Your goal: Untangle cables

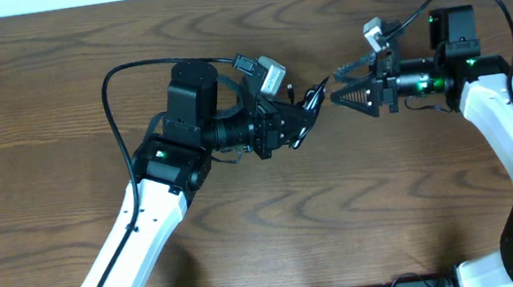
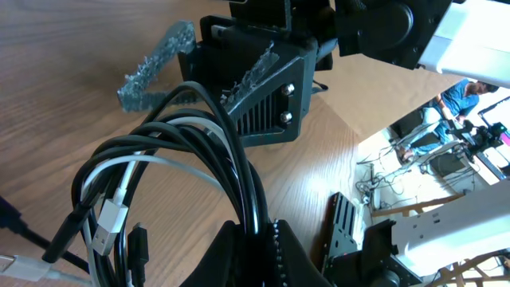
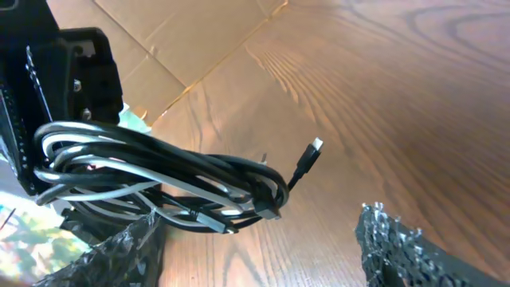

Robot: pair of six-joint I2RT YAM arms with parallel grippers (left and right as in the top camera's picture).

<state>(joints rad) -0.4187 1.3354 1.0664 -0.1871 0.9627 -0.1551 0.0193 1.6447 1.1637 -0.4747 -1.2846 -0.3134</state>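
Hovering above the middle of the table [image 1: 49, 51], the left claw [image 1: 306, 110] clamps the coiled black and white cables [image 3: 159, 171] while the right claw [image 1: 339, 97], fingers spread, sits just right of them; it would best pinch only the loose plug [image 3: 315, 146].

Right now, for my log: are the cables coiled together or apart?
Coiled together: cables loop as one bundle in left end effector.

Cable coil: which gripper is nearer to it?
Left. The left gripper holds the cable coil; the right gripper is open, just to the right of it.
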